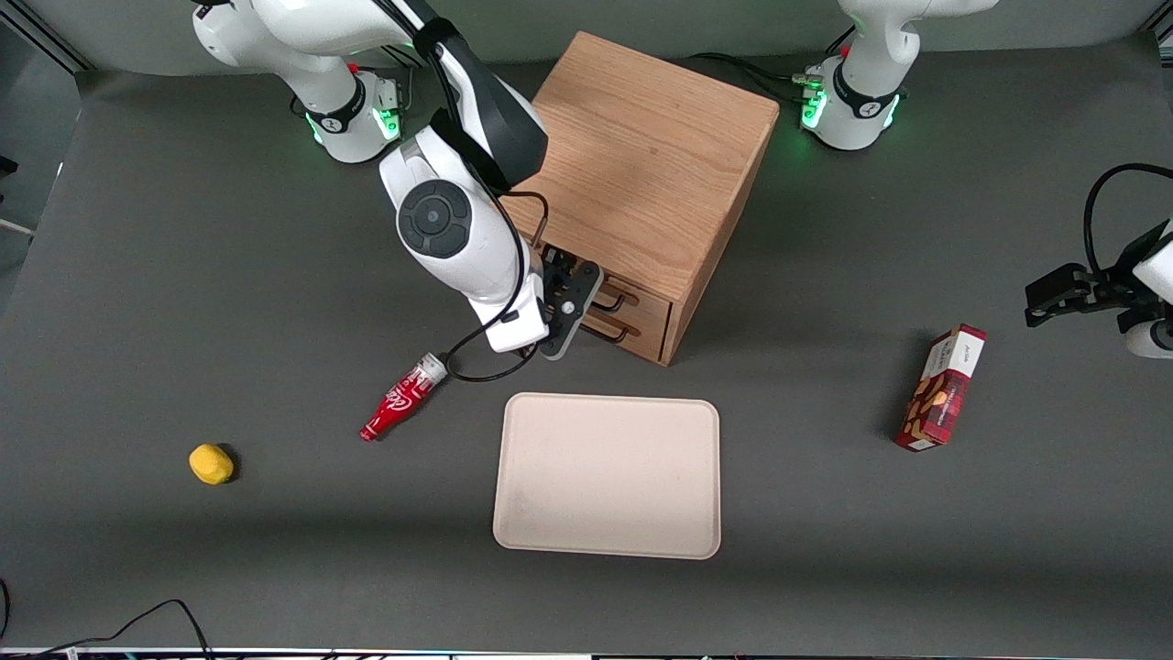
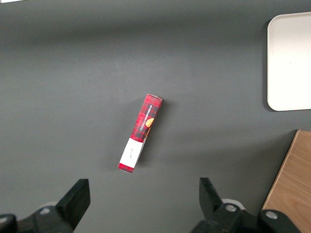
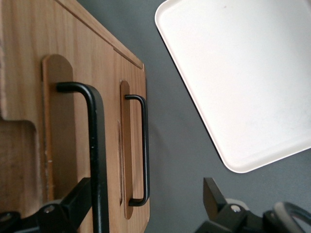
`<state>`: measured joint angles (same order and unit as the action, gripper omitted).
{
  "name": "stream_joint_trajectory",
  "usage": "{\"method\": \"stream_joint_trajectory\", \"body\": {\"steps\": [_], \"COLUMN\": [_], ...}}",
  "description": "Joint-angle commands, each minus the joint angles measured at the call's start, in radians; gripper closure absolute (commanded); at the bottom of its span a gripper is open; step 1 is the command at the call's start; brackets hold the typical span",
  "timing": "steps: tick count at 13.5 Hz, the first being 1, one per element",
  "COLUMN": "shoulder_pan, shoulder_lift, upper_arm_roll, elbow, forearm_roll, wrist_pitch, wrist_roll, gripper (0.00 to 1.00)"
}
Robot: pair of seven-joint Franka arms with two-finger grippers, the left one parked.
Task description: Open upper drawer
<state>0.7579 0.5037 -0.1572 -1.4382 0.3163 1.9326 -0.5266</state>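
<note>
The gripper (image 1: 575, 298) is held at the upper drawer (image 1: 612, 295) front, fingers (image 3: 73, 204) spread wide around its black handle (image 3: 95, 155). Both drawers are seen shut, contents hidden. The tray (image 1: 608, 475) nearby is partly cut off in the wrist view.

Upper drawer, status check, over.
Gripper open at the upper drawer's handle, not closed on it. Upper drawer shut. Nothing in the way.

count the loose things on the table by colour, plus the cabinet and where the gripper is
red: 2, the bottle and the box
yellow: 1, the small lump
cream: 1, the tray
wood: 1, the cabinet
total: 5
The gripper is open at the upper drawer, one finger beside its handle.
</note>
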Motion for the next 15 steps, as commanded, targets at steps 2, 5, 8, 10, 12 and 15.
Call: {"method": "stream_joint_trajectory", "body": {"steps": [2, 5, 8, 10, 12, 15], "shoulder_pan": [-0.005, -0.014, -0.032, -0.037, -0.038, -0.069], "shoulder_lift": [-0.011, 0.007, 0.03, 0.044, 0.058, 0.09], "upper_arm_roll": [0.013, 0.001, -0.007, -0.03, -0.071, -0.105], "elbow": [-0.022, -0.013, 0.031, 0.062, 0.09, 0.143], "forearm_roll": [0.018, 0.01, -0.057, -0.069, -0.068, -0.069], "wrist_pitch": [0.022, 0.023, 0.025, 0.025, 0.025, 0.054], "wrist_roll": [-0.026, -0.076, -0.084, -0.087, -0.098, -0.098], "gripper": [0.0, 0.0, 0.0, 0.0, 0.0, 0.0]}}
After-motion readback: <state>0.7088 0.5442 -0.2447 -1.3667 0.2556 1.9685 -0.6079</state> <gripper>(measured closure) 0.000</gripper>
